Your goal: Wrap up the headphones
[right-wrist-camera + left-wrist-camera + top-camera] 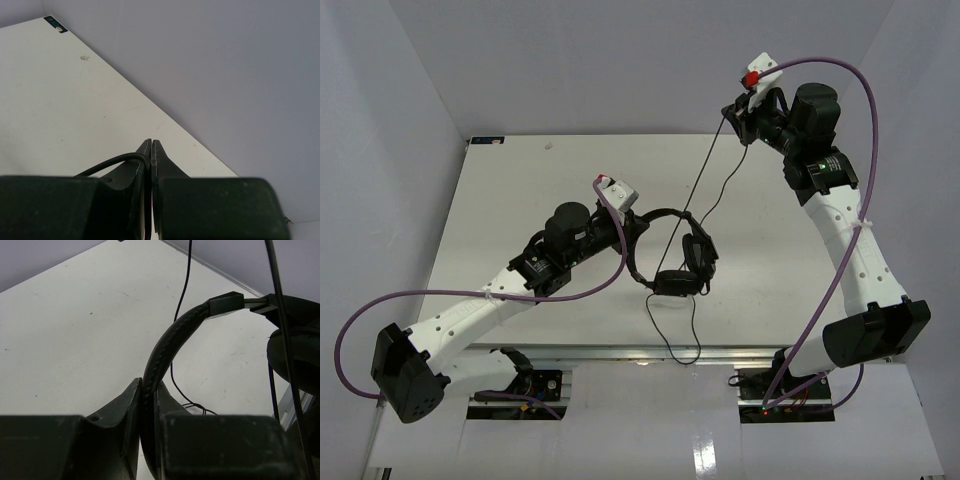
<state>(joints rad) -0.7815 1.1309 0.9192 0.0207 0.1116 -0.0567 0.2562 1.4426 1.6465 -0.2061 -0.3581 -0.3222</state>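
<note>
A black over-ear headphones set sits over the middle of the white table, gripped at one side by the left gripper. In the left wrist view the left gripper has its fingers clamped together on the padded, stitched headband. The headband arches up and away from them to a squared joint, with an ear cup beyond. From above, the two ear cups lie toward the table's right side of the headband, one nearer the table's front edge than the other. Whether they rest on the surface cannot be told.

The right gripper is held high over the table's far right corner. Its fingers are pressed shut on the thin black cable, which curls out to the left between them. That cable drops in two strands from the raised gripper toward the table's centre, passes the headset, and ends in a slack loop at the table's front edge. A thick purple robot cable runs along each arm. A pale grey wall stands behind the table's far edge.
</note>
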